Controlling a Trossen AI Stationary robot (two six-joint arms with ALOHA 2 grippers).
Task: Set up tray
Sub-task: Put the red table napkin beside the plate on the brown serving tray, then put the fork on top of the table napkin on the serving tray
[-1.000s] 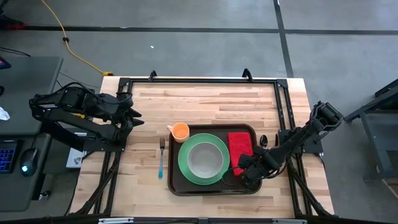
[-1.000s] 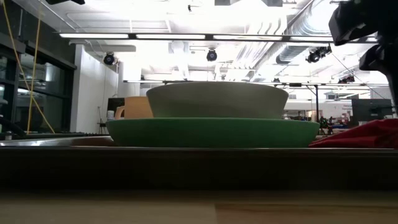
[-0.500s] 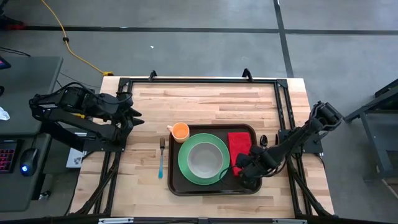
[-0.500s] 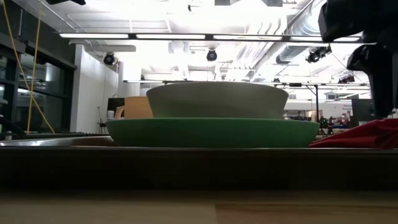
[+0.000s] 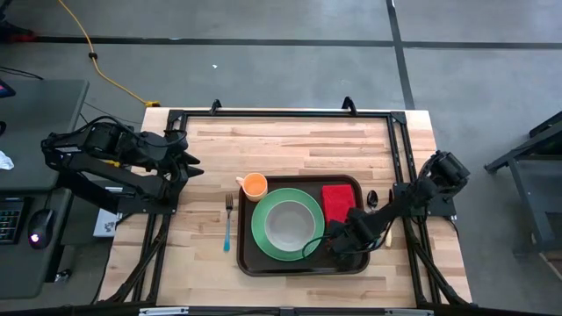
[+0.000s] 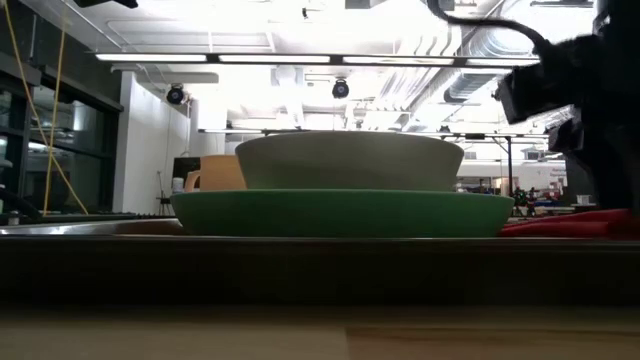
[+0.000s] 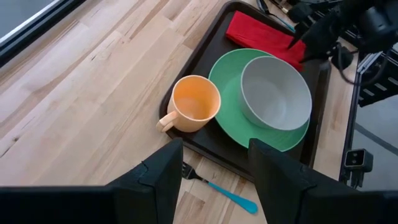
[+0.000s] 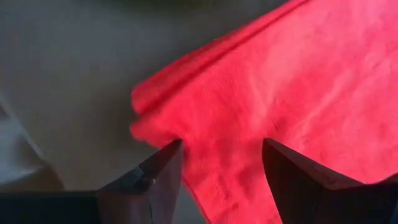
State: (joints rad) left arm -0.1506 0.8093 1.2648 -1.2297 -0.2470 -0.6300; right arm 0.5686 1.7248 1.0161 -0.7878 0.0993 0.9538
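The right hand (image 5: 338,243), fingers spread, reaches low over the red napkin's (image 5: 338,203) near edge on the tray (image 5: 247,260), which sits mid-tabletop (image 5: 299,140). The left hand (image 5: 189,162), fingers parted, waits at the tabletop's left edge.

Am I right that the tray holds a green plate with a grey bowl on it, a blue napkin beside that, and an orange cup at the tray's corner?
Nearly. The napkin is red, not blue, as the high view shows. The rest holds: the tray carries a green plate with a grey bowl on it, and an orange cup sits at the tray's corner.
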